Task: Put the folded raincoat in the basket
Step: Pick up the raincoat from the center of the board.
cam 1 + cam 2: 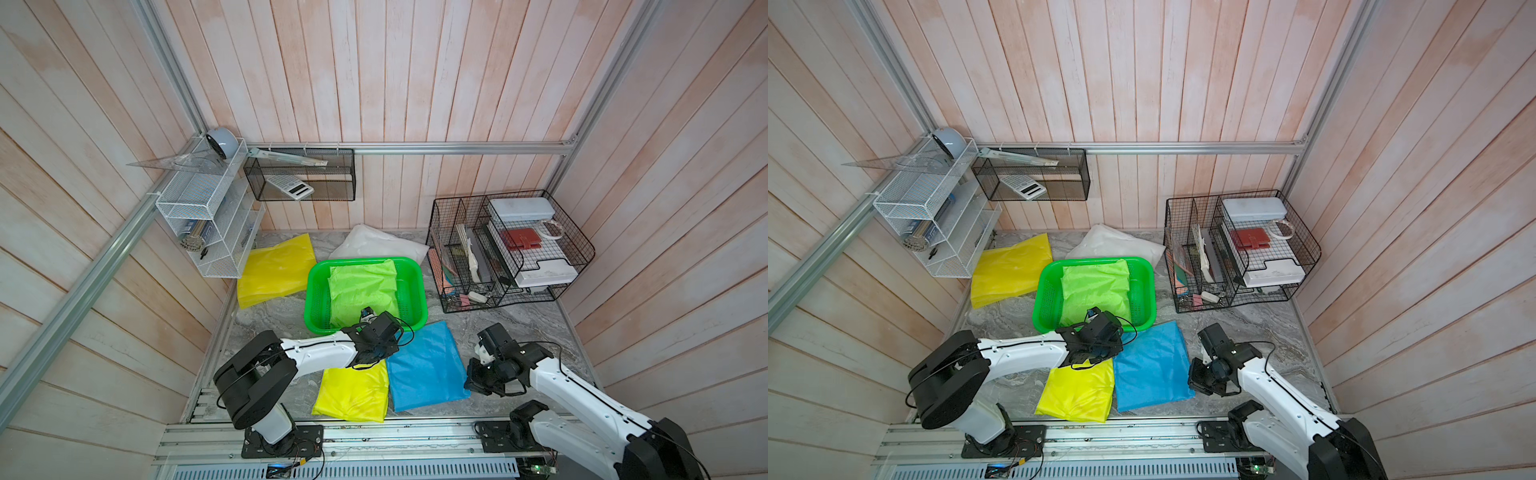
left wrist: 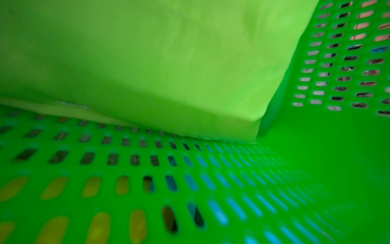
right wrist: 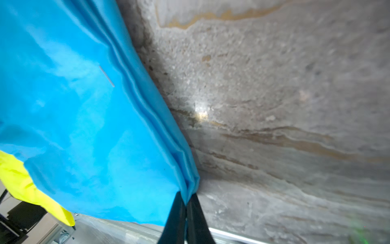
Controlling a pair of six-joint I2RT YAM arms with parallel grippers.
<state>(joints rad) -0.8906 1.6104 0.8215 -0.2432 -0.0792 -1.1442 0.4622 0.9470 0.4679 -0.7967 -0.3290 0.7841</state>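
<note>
A grey marbled table seen from above, walled with pale wooden planks, with 2 robot arms reaching in from the near edge.

In the middle sits a bright green basket with slotted sides. A folded lime raincoat lies inside it, covering most of the floor. The left gripper hangs over the basket's near rim, tip down outside the basket at the blue raincoat's far left corner. Its jaws are closed, and no view shows whether they pinch the fabric. The left wrist view, very close, shows a corner of the lime raincoat resting against the basket's slotted plastic.

Just in front of the basket lies a folded blue raincoat. A near yellow raincoat touches its left side. The right gripper is low at the blue raincoat's near right corner. In the right wrist view the right gripper has its 2 dark fingers pressed together on that corner of the blue raincoat, which bunches between them.

Left of the basket lies a far yellow raincoat, and behind the basket a white folded bundle. A black wire organiser stands at the far right, holding boxes and papers. A white mesh shelf hangs on the left wall.
</note>
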